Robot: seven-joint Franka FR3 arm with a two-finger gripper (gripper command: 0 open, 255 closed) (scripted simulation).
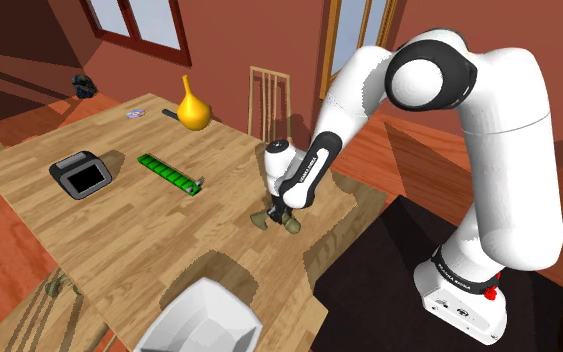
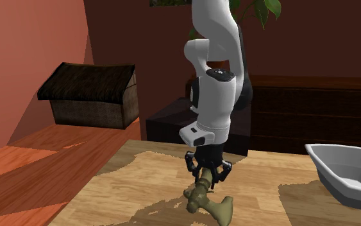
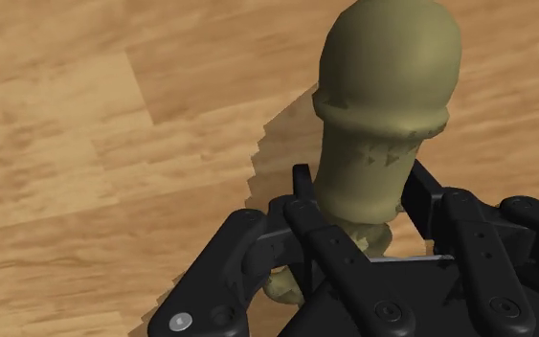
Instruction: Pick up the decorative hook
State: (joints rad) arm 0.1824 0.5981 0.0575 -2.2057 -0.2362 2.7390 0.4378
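The decorative hook (image 1: 290,225) is an olive-green, knobbed piece lying near the edge of the wooden table (image 1: 119,235) closest to the stand. My black gripper (image 1: 279,208) comes down on it from above. In the second exterior view the gripper (image 2: 208,171) clasps the hook's (image 2: 209,200) upper stem, while its curved lower end rests at the table surface. In the wrist view the hook's rounded knob (image 3: 384,105) sticks out past the gripper (image 3: 358,199), and both fingers (image 3: 301,203) press against its sides.
On the table stand a yellow gourd-shaped vase (image 1: 192,110), a green strip (image 1: 167,173) and a black boxy device (image 1: 84,177). A grey bin (image 1: 204,320) sits at the near end, also seen as the grey bin (image 2: 349,170). A wooden chair (image 1: 267,95) stands behind the table.
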